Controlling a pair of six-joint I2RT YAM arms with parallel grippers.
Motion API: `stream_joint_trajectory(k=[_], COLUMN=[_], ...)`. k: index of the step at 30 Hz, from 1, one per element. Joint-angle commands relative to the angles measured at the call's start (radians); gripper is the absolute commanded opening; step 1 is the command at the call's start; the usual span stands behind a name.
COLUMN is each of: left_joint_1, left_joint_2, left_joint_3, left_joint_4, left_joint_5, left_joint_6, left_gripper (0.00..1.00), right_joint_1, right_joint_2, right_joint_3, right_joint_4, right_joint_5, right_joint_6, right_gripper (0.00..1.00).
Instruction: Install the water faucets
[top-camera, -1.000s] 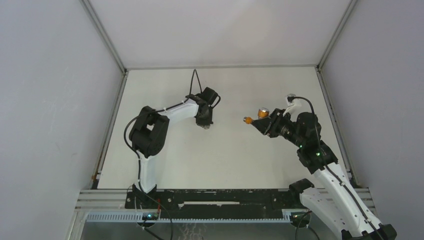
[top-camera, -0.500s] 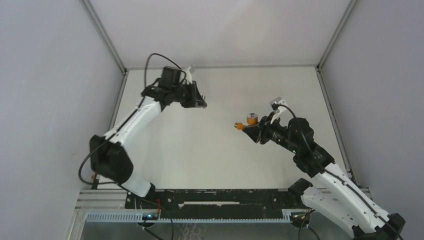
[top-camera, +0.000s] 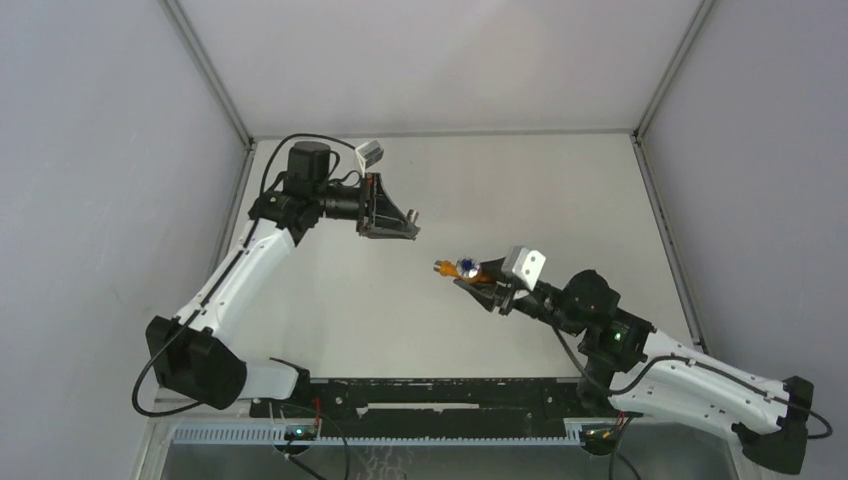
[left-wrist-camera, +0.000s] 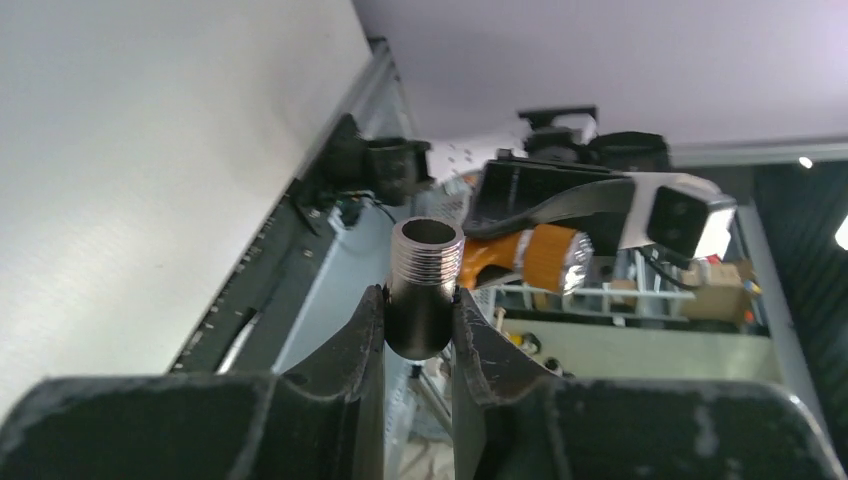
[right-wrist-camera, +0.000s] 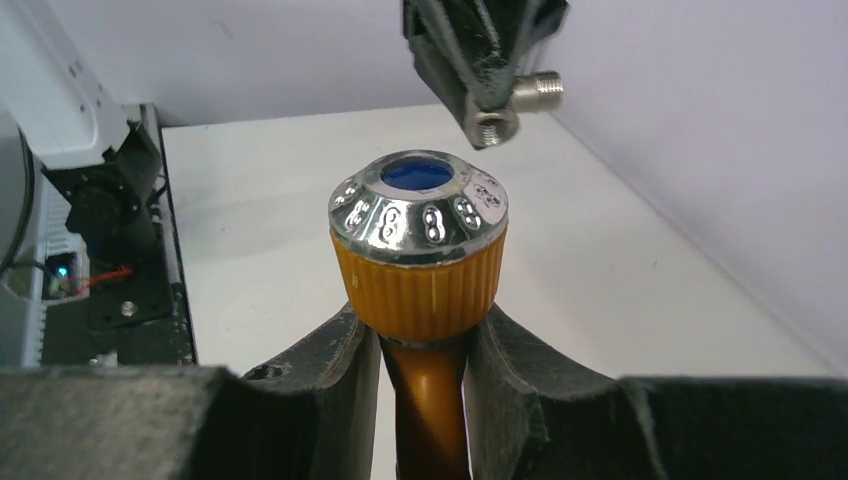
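While L gripper (left-wrist-camera: 418, 305) pinches grey threaded fitting (left-wrist-camera: 425, 262), R gripper (right-wrist-camera: 424, 338) clamps orange tap (right-wrist-camera: 420, 288), embossing on cap (right-wrist-camera: 432, 222) unreadable

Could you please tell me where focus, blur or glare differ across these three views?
Top external: even, soft light, fairly sharp throughout. Left wrist: the grey fitting is sharp, while the orange tap behind it is blurred. Right wrist: the tap's silvery cap glints with bright highlights.

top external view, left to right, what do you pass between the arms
black left tool gripping a grey threaded metal fitting → orange tap body with silvery end → black right tool holding it
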Motion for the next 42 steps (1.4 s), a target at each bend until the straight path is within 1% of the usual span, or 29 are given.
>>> stream_joint_trajectory(k=[1,4,7,9,12,14,17,20,26,35,42], left_joint_1=[0.002,0.000,-0.003,-0.006,-0.018,-0.031,-0.047,-0.053,-0.062,-0.073,-0.094], left_joint_2=[-0.087,-0.093,-0.109,-0.121,-0.127,-0.127,-0.122,-0.112,-0.085,-0.081,-0.109], left_joint_3=[-0.016,-0.019,-0.027,-0.032,-0.032,-0.032,-0.033,-0.033,-0.001,0.004,0.017], left_joint_4=[0.068,0.067,0.067,0.067,0.067,0.068,0.069,0.069,0.069,0.063,0.062], left_joint_5=[0.193,0.223,0.239,0.240,0.241,0.247,0.253,0.257,0.262,0.255,0.251], left_joint_6=[-0.096,-0.114,-0.124,-0.129,-0.131,-0.129,-0.124,-0.118,-0.126,-0.128,-0.131], left_gripper=[0.00,0.00,0.00,0.00,0.00,0.00,0.00,0.00,0.00,0.00,0.00], right_joint_1=[0.160,0.273,0.344,0.370,0.390,0.397,0.403,0.401,0.416,0.437,0.438], right_joint_2=[0.003,0.007,0.045,0.065,0.103,0.121,0.125,0.106,0.071,0.092,0.119], right_joint_3=[0.008,-0.081,-0.090,-0.112,-0.126,-0.135,-0.131,-0.118,-0.089,-0.050,-0.046], right_joint_4=[0.157,0.362,0.421,0.507,0.620,0.682,0.679,0.644,0.537,0.506,0.512], right_joint_5=[0.180,0.354,0.440,0.484,0.534,0.524,0.487,0.459,0.400,0.353,0.345], right_joint_6=[-0.316,-0.481,-0.631,-0.732,-0.864,-0.944,-1.001,-1.019,-0.995,-0.986,-0.952], right_gripper=[0.00,0.00,0.00,0.00,0.00,0.00,0.00,0.00,0.00,0.00,0.00])
